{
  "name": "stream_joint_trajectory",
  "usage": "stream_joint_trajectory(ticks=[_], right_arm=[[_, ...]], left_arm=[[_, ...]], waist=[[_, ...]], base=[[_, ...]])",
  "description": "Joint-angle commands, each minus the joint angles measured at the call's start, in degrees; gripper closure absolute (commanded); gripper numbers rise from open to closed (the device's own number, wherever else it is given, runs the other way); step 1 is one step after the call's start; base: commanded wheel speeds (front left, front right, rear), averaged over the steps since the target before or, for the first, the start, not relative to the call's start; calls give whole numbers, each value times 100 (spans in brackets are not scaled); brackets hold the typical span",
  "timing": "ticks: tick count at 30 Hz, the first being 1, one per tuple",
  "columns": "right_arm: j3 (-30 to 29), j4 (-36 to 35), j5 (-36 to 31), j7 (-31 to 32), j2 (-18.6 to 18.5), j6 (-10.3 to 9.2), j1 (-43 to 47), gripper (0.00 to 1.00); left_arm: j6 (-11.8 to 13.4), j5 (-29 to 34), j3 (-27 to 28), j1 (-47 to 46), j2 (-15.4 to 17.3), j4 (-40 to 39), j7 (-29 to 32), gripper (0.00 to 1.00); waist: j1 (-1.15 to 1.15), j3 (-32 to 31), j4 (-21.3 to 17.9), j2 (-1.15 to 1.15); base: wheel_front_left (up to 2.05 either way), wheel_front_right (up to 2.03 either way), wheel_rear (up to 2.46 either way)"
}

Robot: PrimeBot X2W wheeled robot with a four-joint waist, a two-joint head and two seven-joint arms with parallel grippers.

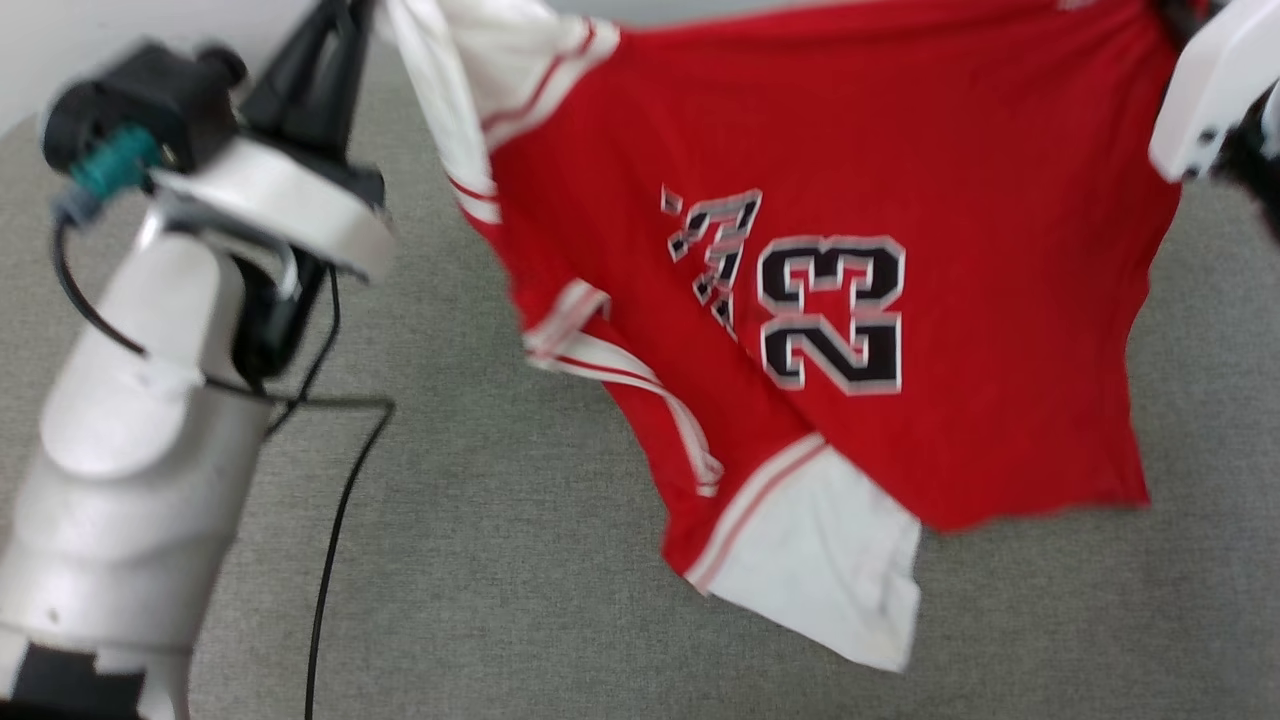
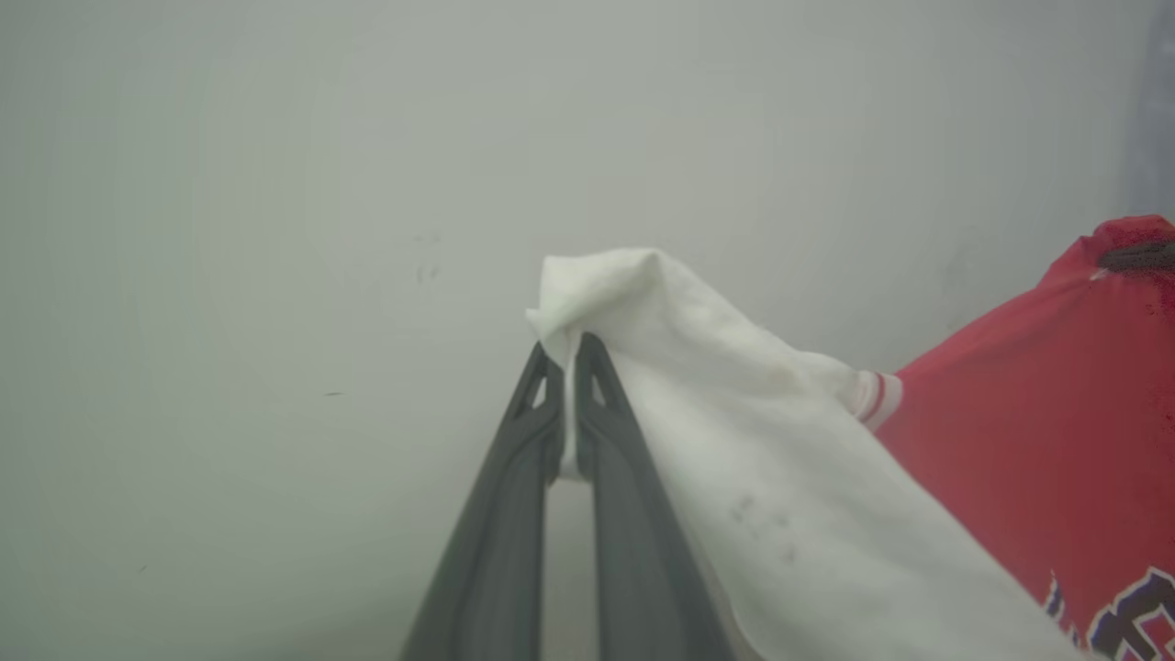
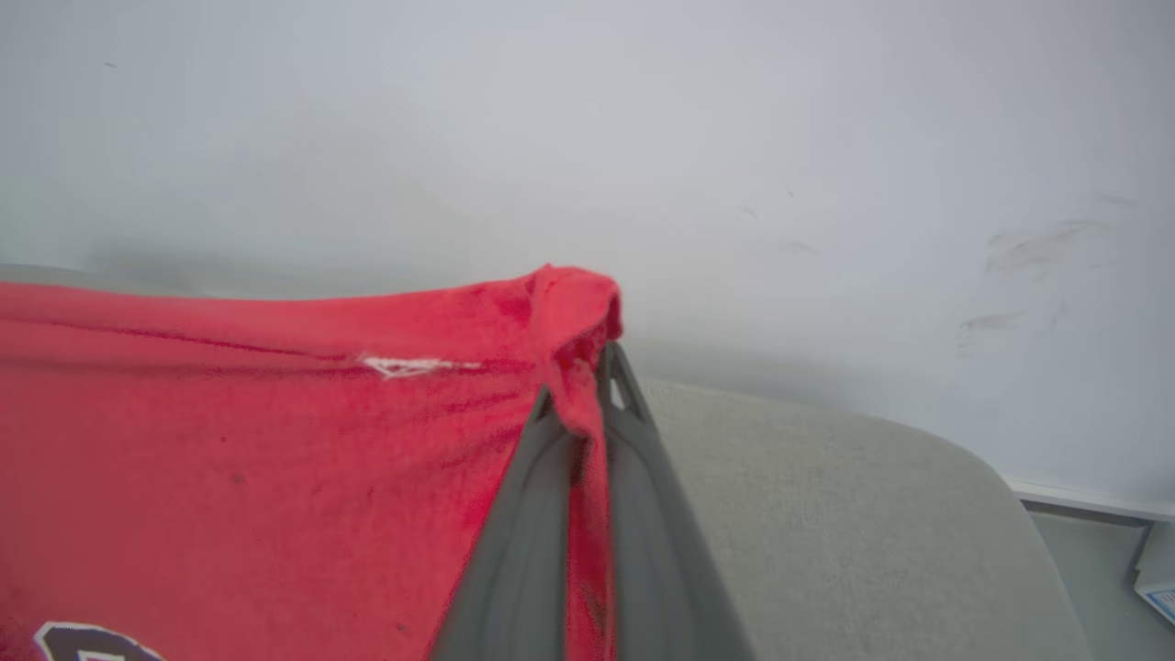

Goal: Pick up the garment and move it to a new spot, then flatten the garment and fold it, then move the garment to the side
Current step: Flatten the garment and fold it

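My left gripper point(image 2: 567, 353) is clamped on a white sleeve of the thin, shiny red jersey with black lettering point(image 1: 950, 150). My right gripper point(image 3: 580, 376) is pinched shut on its red edge. The jersey hangs stretched between them, below my fingertips, over the grey cloth surface point(image 1: 500, 520). I judge the pick-up done. Setting down, flattening, folding and moving aside are left.

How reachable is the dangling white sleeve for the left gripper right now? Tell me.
Probably not: the left gripper is shut on the upper sleeve of the garment, holding it aloft; the dangling sleeve hangs well below.
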Motion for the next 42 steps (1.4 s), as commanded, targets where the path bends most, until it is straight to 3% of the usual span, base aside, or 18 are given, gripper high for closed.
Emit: stream_joint_trajectory(ticks=[1,14,22,33,42], right_arm=[[-78,16,-80,-62,45,-4,-196,100],[-940,245,-1131,-786,488,-7,-2559,100],[-1090,522,-1415,-1013,498,-9,-3524,100],[-1081,1431,-1415,-1333,599,-9,-3822,100],[-711,2110,-1070,-1599,730,-7,-3064,100]], left_arm=[[9,-79,32,-231,41,92,-26,100],[10,-387,59,-3546,350,2064,53,100],[13,-376,135,-4800,635,2722,109,100],[13,-955,-79,-4877,443,3362,161,100],[10,-1800,-465,-3798,299,3263,59,100]], waist=[[-1,113,-38,0],[-1,1188,-201,0],[-1,1755,-262,0],[-1,2267,-148,0],[-1,2172,-59,0]], base=[[0,0,0],[0,0,0],[0,0,0],[0,0,0],[0,0,0]])
